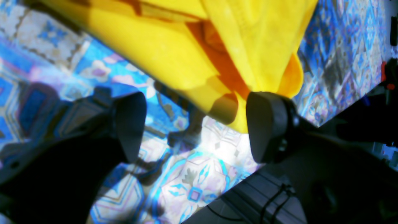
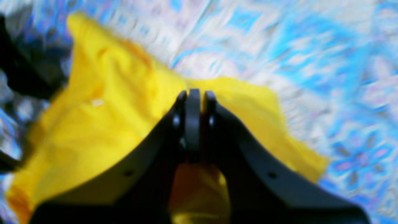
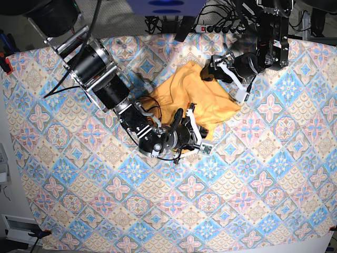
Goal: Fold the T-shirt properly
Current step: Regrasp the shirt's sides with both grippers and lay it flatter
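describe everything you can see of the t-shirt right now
The T-shirt is plain yellow-orange soft fabric with no print in view. It lies bunched and partly folded over itself, not flat, on the tile-patterned cloth toward the far middle of the table. The right gripper is shut on an edge of it, with fabric bulging to either side of the closed fingers. The left gripper is open at another edge, one hanging fold reaching between its fingers. Sleeves and neck cannot be told apart in the crumple.
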`<control>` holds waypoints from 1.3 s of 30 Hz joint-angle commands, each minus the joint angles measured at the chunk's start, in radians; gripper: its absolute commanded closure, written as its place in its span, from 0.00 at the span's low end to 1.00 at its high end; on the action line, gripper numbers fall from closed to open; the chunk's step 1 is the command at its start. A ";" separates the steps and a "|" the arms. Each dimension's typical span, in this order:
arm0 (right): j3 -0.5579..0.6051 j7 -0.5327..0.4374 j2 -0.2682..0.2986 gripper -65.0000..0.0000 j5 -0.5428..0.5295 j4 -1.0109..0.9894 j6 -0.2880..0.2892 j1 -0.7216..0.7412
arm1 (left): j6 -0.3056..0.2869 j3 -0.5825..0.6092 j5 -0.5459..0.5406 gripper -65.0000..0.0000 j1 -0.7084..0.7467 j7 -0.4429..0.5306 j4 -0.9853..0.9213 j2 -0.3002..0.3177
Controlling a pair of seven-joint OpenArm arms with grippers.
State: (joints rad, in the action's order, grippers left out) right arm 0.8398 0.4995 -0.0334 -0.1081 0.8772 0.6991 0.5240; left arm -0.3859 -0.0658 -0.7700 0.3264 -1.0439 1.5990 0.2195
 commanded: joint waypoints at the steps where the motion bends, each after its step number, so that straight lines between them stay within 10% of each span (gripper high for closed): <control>1: 0.008 -0.023 -0.010 0.95 0.026 -0.026 -0.001 0.028 | -0.005 -0.006 -0.016 0.24 -0.022 0.012 0.013 0.007; 12: -0.003 -0.052 0.094 0.95 0.196 -0.023 -0.001 -0.015 | -0.003 -0.004 0.088 0.24 -0.129 0.012 -0.070 0.004; 29: -0.529 -0.014 0.129 0.95 0.198 0.351 -0.001 -0.181 | -0.006 -0.001 0.071 0.24 -0.197 -0.005 -0.070 0.004; 39: -0.574 -0.020 0.171 0.95 0.204 0.172 -0.001 -0.140 | -0.005 0.116 0.050 0.24 -0.077 -0.009 0.119 -0.013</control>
State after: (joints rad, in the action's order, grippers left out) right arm 0.2699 0.5018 0.1364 0.1078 1.0294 0.7029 0.3485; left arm -0.3820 0.0505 -0.6979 0.2600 -1.0725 1.7000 0.2096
